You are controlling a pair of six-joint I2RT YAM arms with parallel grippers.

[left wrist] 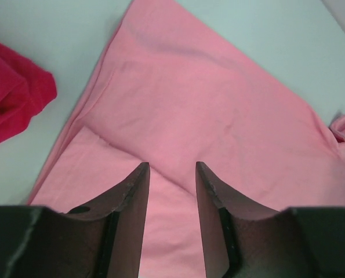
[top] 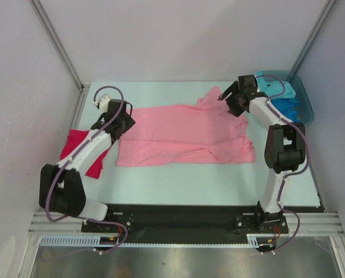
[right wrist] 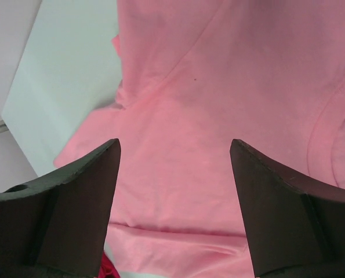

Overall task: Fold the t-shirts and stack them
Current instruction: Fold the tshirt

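Top view: you had pink shirt (top: 184, 134) spread in middle of table (top: 178, 179), with a long fold along its near side. Crimson shirt (top: 82, 152) lay rumpled at left edge, partly under left arm. Teal tub (top: 305, 98) at far right corner held turquoise shirt (top: 271, 81) and blue shirt (top: 289, 107), both waiting. No stack showed, so most work probably remained.

Left wrist: your left gripper (left wrist: 172, 165) hung over pink shirt, jaws narrowly parted, empty.

Right wrist: your right gripper (right wrist: 175, 142) was spread wide above pink shirt, holding nothing.
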